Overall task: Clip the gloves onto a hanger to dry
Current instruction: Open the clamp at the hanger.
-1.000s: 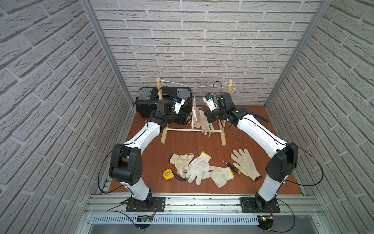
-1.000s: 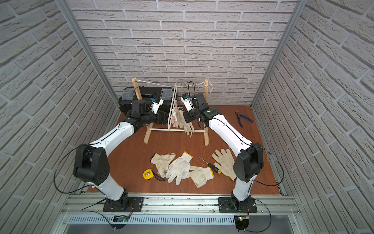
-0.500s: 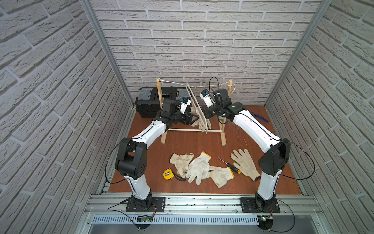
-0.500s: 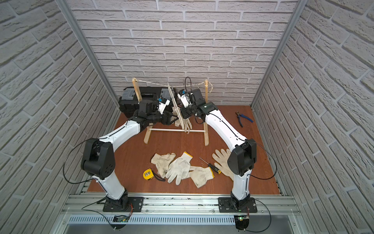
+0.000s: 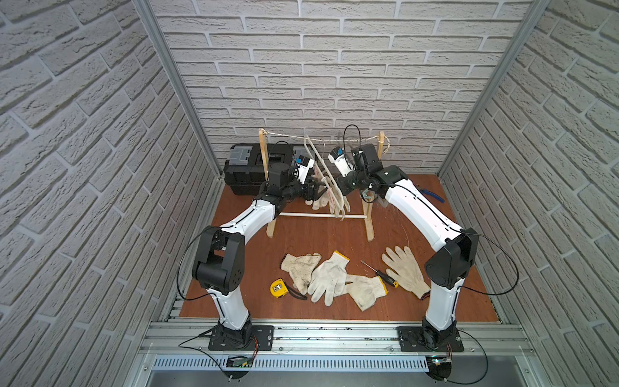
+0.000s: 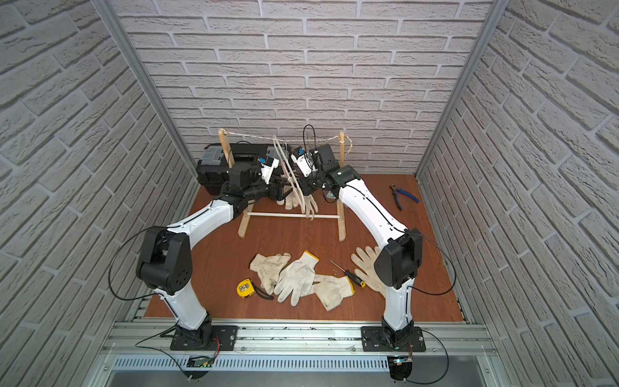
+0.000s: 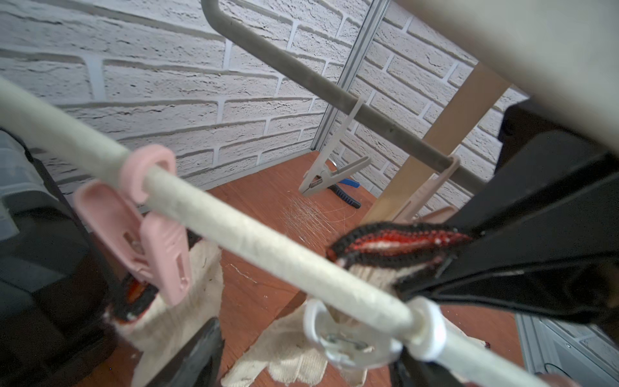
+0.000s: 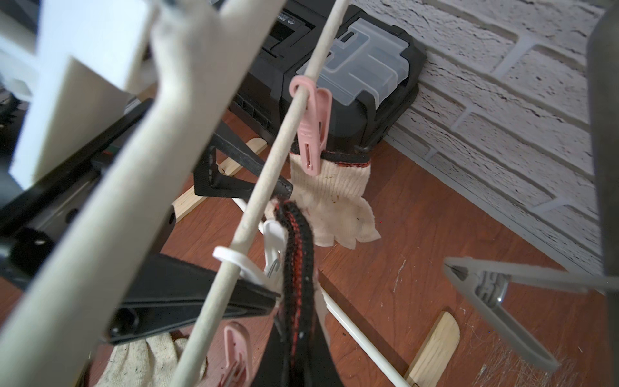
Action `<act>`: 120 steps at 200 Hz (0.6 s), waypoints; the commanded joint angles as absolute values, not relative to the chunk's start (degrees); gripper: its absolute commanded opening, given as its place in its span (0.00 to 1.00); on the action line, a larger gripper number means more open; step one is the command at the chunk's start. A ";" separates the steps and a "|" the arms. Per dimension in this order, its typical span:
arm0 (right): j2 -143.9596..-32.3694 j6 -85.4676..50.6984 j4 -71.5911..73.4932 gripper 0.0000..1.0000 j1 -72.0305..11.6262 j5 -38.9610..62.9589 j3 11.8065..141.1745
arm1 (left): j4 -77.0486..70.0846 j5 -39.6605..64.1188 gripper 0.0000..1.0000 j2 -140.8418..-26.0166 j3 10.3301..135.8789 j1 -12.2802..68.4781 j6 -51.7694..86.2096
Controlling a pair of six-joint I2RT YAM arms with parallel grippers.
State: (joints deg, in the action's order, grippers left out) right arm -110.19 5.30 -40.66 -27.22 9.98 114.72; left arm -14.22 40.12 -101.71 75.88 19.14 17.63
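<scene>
A cream hanger (image 5: 330, 187) (image 6: 291, 177) hangs tilted from the string between two wooden posts. Its pink clip (image 8: 313, 130) (image 7: 157, 234) holds one off-white glove (image 8: 330, 194). My right gripper (image 8: 298, 338) (image 5: 341, 189) is shut on the dark red and black cuff (image 8: 298, 254) (image 7: 402, 241) of a second glove, held against the hanger's bar beside a white clip (image 7: 348, 341) (image 8: 268, 241). My left gripper (image 7: 308, 365) (image 5: 316, 194) stands open with that white clip between its fingers. Several more gloves (image 5: 330, 278) lie on the table in front.
A black toolbox (image 5: 248, 167) stands at the back left behind the rack. A yellow tape measure (image 5: 279, 288) and a screwdriver (image 5: 378, 273) lie among the loose gloves. Blue pliers (image 5: 432, 196) lie at the back right. Grey clips (image 8: 485, 288) hang on another hanger bar.
Both grippers have come in to the hanger, which has swung from hanging straight to tilted. The left gripper has reached round the white clip and its jaws have narrowed a little.
</scene>
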 commanded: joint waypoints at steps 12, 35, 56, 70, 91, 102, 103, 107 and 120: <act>-110.89 6.50 -41.43 0.03 -27.60 12.03 116.71 | -20.70 42.06 0.67 -102.45 75.76 19.94 15.87; -111.32 6.89 -42.25 0.03 -27.61 12.35 116.90 | -21.51 42.86 0.59 -102.35 75.42 20.56 13.51; -111.53 7.15 -42.66 0.03 -27.60 12.57 116.76 | -23.15 42.98 0.50 -101.93 74.40 20.79 11.68; -111.71 7.40 -43.03 0.03 -27.60 12.57 116.63 | -24.56 43.32 0.45 -101.67 73.54 20.77 10.84; -111.81 7.59 -43.24 0.03 -27.53 12.76 116.30 | -25.43 43.78 0.44 -101.29 72.72 20.92 9.43; -111.88 7.67 -43.12 0.03 -27.51 12.88 116.05 | -25.70 44.58 0.41 -101.52 72.71 20.91 9.28; -111.88 7.70 -43.09 0.03 -27.51 12.86 116.03 | -25.68 44.66 0.40 -101.52 72.70 20.87 9.21; -111.88 7.74 -43.14 0.03 -27.51 12.88 115.93 | -25.73 44.87 0.39 -101.60 72.69 20.90 9.15; -112.04 7.90 -43.07 0.03 -27.52 12.92 115.78 | -25.67 45.19 0.35 -101.77 72.76 20.92 8.48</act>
